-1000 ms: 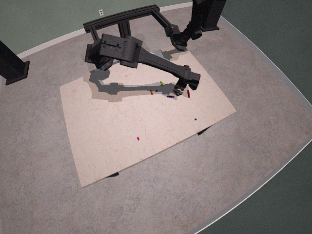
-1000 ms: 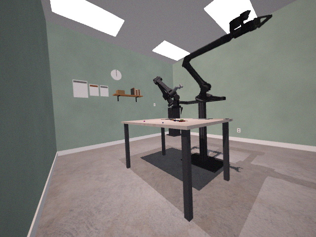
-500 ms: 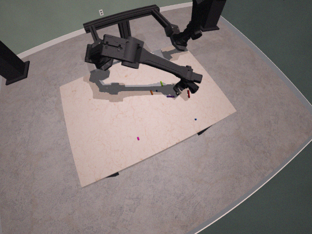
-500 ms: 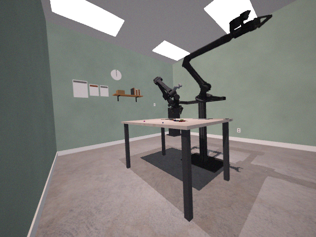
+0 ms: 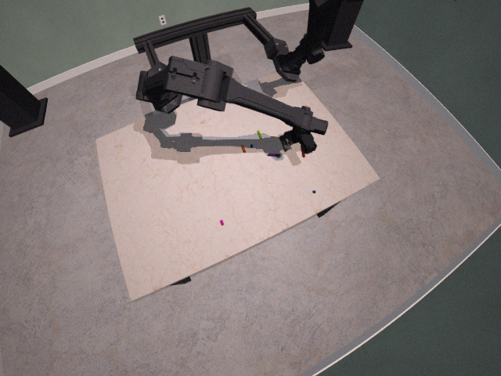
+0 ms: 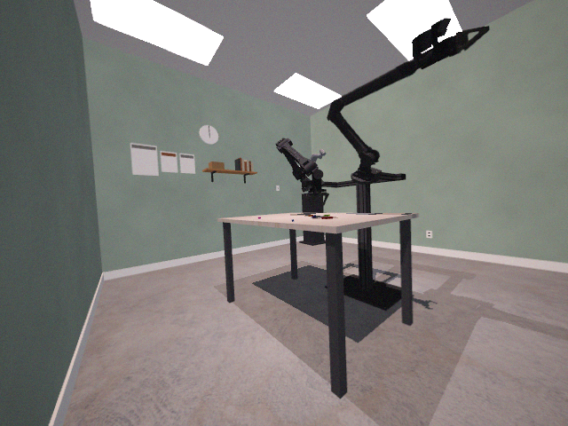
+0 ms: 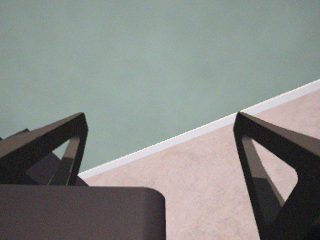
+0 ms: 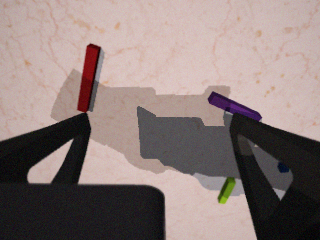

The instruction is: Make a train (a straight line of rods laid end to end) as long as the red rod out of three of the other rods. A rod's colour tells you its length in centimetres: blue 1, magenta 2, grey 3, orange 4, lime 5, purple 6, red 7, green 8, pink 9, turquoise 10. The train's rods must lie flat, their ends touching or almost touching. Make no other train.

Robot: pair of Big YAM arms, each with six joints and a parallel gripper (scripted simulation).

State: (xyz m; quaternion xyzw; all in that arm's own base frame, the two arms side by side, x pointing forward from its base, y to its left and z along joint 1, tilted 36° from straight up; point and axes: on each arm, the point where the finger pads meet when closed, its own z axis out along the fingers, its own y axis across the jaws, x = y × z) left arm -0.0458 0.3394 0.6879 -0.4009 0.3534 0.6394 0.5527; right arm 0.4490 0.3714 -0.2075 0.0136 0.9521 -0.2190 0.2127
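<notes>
Claw spread wide, holding nothing: the right gripper (image 5: 286,143) (image 6: 321,153) (image 8: 160,121). Far, left to right, lie the red rod (image 5: 243,148), lime rod (image 5: 259,134) (image 8: 226,190), orange rod (image 5: 303,154) (image 6: 327,217) (image 8: 89,78). Probably light, stiff; pinch mid-length across the sides.

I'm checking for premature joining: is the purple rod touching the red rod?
No, bare table separates the purple rod from the red rod.

The table top (image 5: 182,194) (image 6: 293,221) looks like smooth pale stone with thin pinkish veins. The floor (image 5: 60,226) (image 6: 183,348) looks like dull, blotchy concrete. The shelf (image 6: 229,171) looks like brown wood. The red rod (image 8: 89,79) and purple rod (image 8: 234,106) look smooth, maybe painted wood or plastic; it's hard to tell. The right gripper (image 8: 160,121) has smooth, dull black fingers.
</notes>
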